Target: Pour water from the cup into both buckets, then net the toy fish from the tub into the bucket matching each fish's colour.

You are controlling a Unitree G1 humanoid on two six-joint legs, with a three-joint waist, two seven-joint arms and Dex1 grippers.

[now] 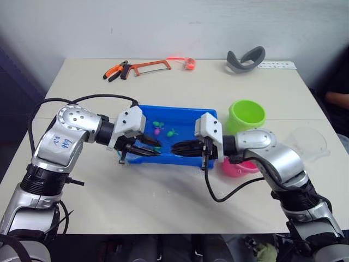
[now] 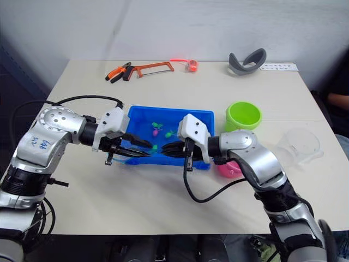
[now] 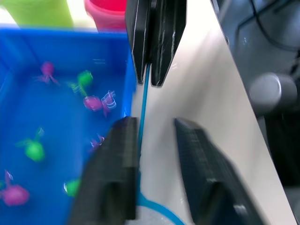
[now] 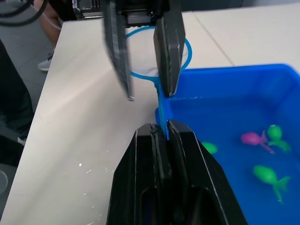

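Observation:
The blue tub (image 1: 175, 109) sits mid-table, holding water and green fish (image 1: 172, 132) and pink fish (image 1: 157, 131). A net's thin blue handle (image 4: 161, 105) runs along the tub's near rim. My right gripper (image 4: 161, 125) is shut on that handle. My left gripper (image 3: 157, 124) faces it, open, with the handle between its fingers and the net's hoop (image 4: 140, 75) just behind it over the table. The lime green bucket (image 1: 246, 114) stands right of the tub. The pink bucket (image 1: 238, 166) is partly hidden behind my right arm. The clear cup (image 1: 308, 143) lies far right.
At the table's far edge lie orange pliers (image 1: 115, 70), a hacksaw (image 1: 150, 66), an orange ring (image 1: 188, 63) and a grey curved object (image 1: 246, 59). A person's arm (image 1: 338, 99) shows at the right edge.

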